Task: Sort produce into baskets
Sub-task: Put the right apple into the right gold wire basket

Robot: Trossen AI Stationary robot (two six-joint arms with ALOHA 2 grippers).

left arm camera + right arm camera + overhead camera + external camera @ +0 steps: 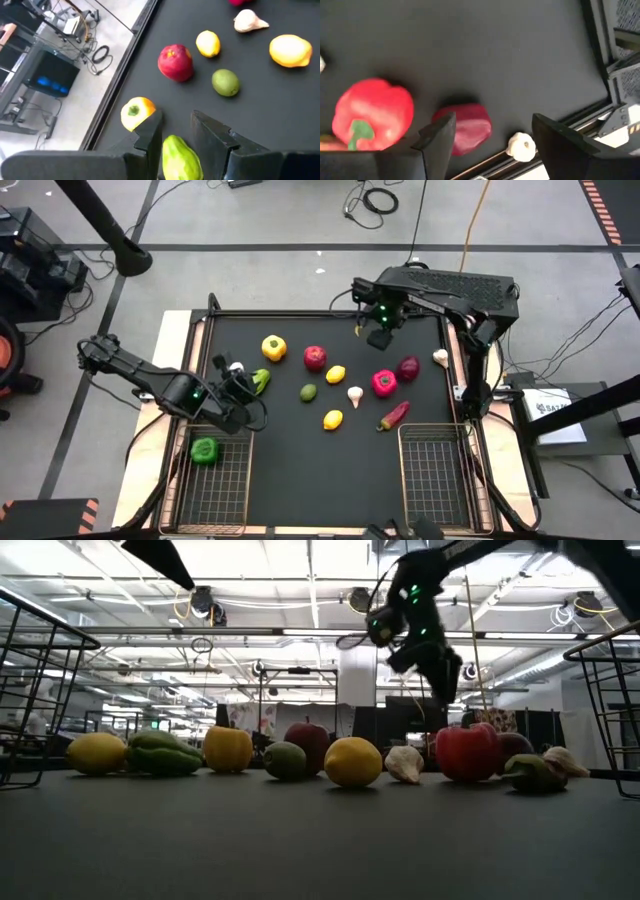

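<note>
The produce lies across the black mat: a yellow pepper (pixel 273 348), a red apple (pixel 314 358), two lemons (pixel 336 374) (pixel 333 420), a lime (pixel 308 392), garlic (pixel 355 395), a pink-red pepper (pixel 384 383), a dark red apple (pixel 408 368) and a chili (pixel 394 415). A green pepper (pixel 180 157) rests on the mat. My left gripper (pixel 177 132) hangs open above it, and the pepper shows through the gap between the fingers. My right gripper (pixel 495 142) is open, high over the dark apple (pixel 465 127) and a garlic bulb (pixel 522 146).
Two wire baskets stand at the near edge. The left basket (pixel 190 480) holds one green pepper (pixel 204 449); the right basket (pixel 402 470) shows only bare mesh. The low view shows one more lemon (pixel 97 753) left of the green pepper (pixel 160 753). A raised frame borders the mat.
</note>
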